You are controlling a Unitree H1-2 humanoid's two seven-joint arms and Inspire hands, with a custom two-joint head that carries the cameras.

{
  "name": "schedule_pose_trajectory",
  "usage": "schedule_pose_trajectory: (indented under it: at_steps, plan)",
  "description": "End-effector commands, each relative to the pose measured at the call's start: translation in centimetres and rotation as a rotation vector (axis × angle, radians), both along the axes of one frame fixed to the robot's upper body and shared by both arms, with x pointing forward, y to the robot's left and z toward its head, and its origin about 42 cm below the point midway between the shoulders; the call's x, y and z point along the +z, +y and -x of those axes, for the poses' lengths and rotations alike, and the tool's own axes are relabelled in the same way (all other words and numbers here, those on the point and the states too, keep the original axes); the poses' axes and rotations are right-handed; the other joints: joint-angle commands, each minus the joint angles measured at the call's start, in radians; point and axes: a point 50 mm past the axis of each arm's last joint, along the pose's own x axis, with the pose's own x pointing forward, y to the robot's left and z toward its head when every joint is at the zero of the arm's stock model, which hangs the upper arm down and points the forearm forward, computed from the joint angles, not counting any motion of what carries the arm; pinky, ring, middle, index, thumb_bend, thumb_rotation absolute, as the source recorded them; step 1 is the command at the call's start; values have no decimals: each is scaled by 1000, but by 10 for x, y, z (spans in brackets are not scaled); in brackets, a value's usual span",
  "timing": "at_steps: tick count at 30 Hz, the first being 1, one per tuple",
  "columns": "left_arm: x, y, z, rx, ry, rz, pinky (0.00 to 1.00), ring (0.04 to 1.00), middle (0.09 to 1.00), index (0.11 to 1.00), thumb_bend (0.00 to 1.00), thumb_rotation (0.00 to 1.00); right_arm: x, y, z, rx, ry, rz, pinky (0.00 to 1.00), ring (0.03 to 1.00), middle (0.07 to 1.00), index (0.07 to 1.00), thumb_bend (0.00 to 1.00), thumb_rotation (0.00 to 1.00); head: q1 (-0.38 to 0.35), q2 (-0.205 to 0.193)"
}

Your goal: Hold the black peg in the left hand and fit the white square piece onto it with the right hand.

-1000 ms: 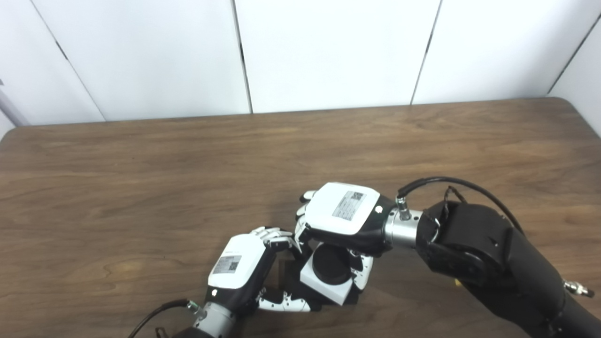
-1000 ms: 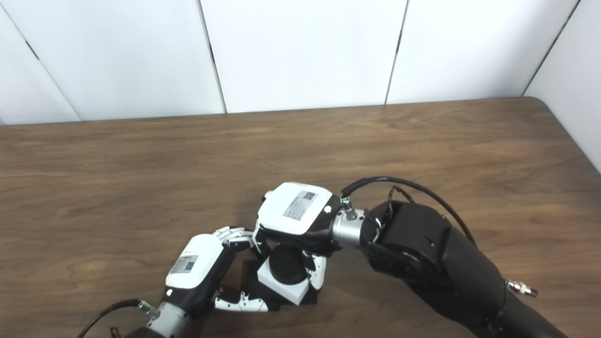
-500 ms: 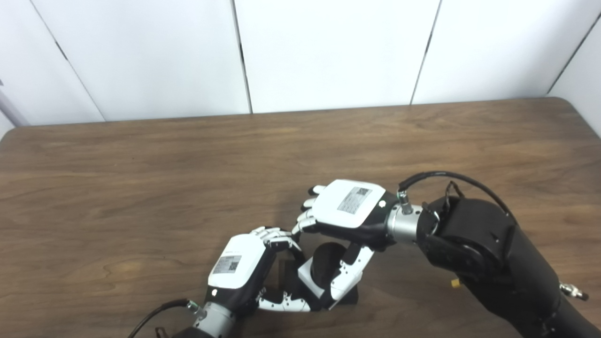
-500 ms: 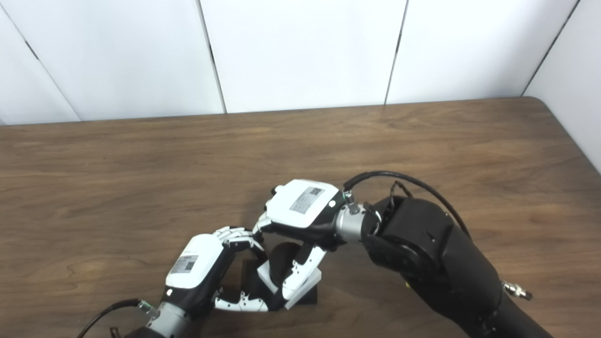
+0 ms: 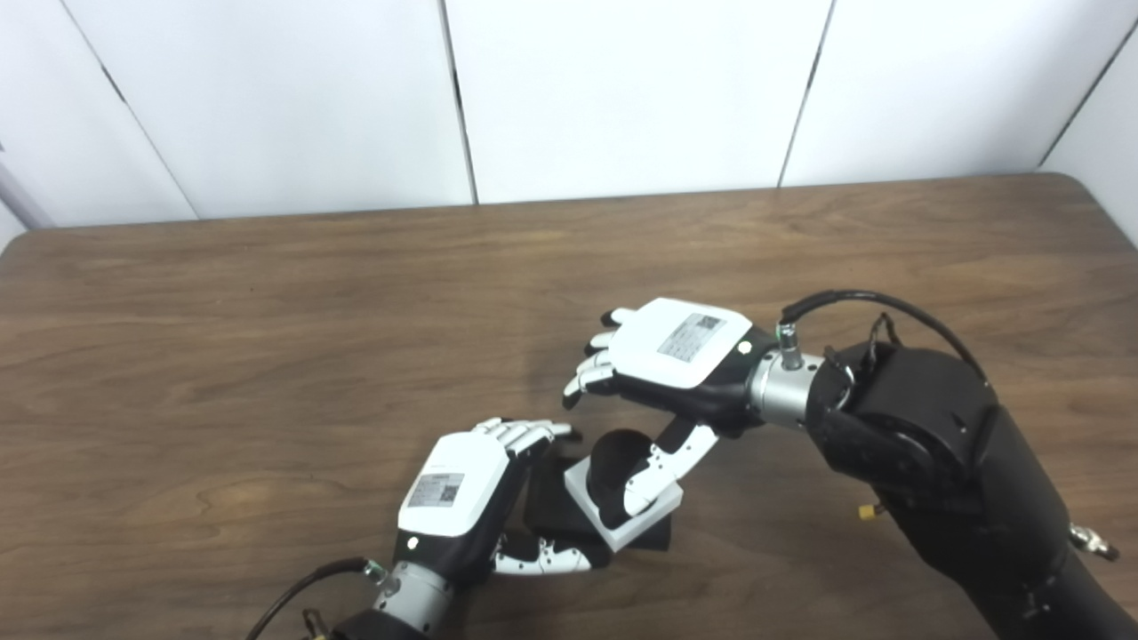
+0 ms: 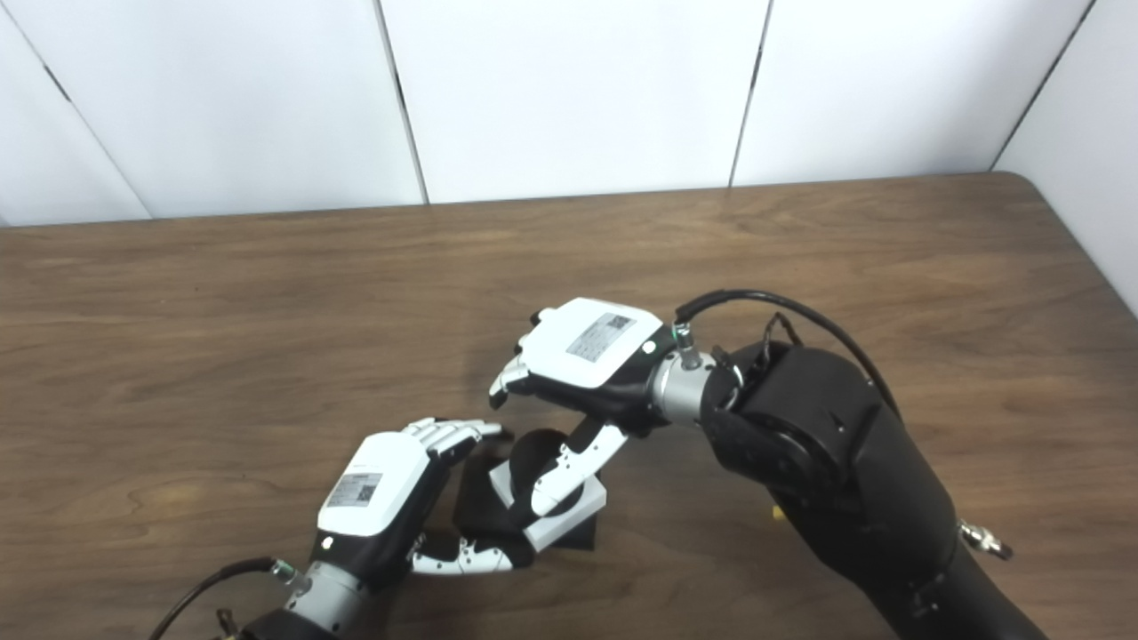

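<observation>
White wall panels with dark seams stand behind the brown wood-grain desk [image 5: 267,293], which fills the rest of both views.

We take the black peg [image 5: 615,451] as our landmark. It is a short, round black cylinder standing upright near the desk's front edge, at about mid-width. We record the white square piece [image 5: 594,508] seated around it, the peg's top rising through the piece's centre. Beneath both we see a flat black base [image 5: 658,536], which rests on the desk and shows on the far-left and near-right sides of the white piece.

Left of the peg, the left hand [image 5: 462,498] comes in from the bottom edge, its white back plate facing up. Its fingers [image 5: 524,431] stretch toward the peg on the far side, and its thumb [image 5: 542,560] lies along the near side, next to the white piece. We judge this hand open around the assembly; whether either digit actually touches it we cannot tell.

Above and to the right of the peg, the right hand [image 5: 671,356] is raised off the desk, released and holding nothing. Its fingers [image 5: 587,380] are spread and curl downward, clear of the peg. Its thumb [image 5: 658,467] reaches down across the peg's right side and overlaps the white piece; contact cannot be confirmed.
</observation>
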Motion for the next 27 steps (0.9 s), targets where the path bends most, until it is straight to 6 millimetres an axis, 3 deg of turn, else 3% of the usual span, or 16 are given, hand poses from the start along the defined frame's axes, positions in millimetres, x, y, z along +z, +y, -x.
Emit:
schedule_pose_trajectory:
  at_steps: [1, 5, 12, 17, 19, 20, 23, 24, 26, 27]
  plan:
    - [-8, 13, 1, 47, 57, -33, 891, 886, 918, 986, 1000, 665, 14, -2, -1, -20, -60, -39, 1000, 934, 868, 819, 839, 969, -2, 0]
    - [-5, 18, 0, 63, 78, 37, 930, 940, 981, 1000, 1000, 654, 13, -6, -1, -33, -60, -62, 1000, 931, 862, 811, 829, 944, -3, -1]
    - [11, 29, -5, 87, 119, 135, 938, 963, 1000, 1000, 1000, 668, 9, -19, -3, -70, -55, -105, 994, 920, 851, 808, 819, 937, -4, -5]
    - [29, 41, -7, 112, 121, 226, 820, 952, 992, 1000, 1000, 673, 5, -33, -5, -131, -28, -161, 982, 921, 852, 812, 815, 904, -3, -12]
    - [33, 47, -7, 137, 101, 297, 830, 946, 987, 1000, 1000, 658, 3, -40, -6, -154, -8, -205, 982, 921, 855, 818, 806, 907, -3, -16]
    - [36, 51, -7, 174, 101, 380, 837, 945, 985, 1000, 1000, 655, 1, -46, -7, -182, 19, -264, 983, 922, 856, 821, 802, 909, -1, -19]
    - [40, 61, -6, 236, 94, 589, 978, 992, 996, 1000, 1000, 641, -9, -63, -7, -265, 83, -430, 969, 936, 890, 880, 768, 977, 1, -29]
    - [39, 64, -6, 252, 83, 644, 989, 996, 998, 1000, 1000, 714, -14, -68, -6, -297, 97, -492, 961, 951, 925, 935, 708, 989, 0, -32]
    - [35, 73, -4, 299, 56, 716, 990, 985, 991, 1000, 980, 755, -27, -79, 0, -378, 121, -641, 932, 949, 940, 956, 671, 974, -3, -41]
    - [32, 78, -4, 327, 40, 744, 971, 967, 987, 1000, 915, 816, -36, -85, 4, -423, 127, -715, 898, 952, 954, 968, 629, 967, -3, -41]
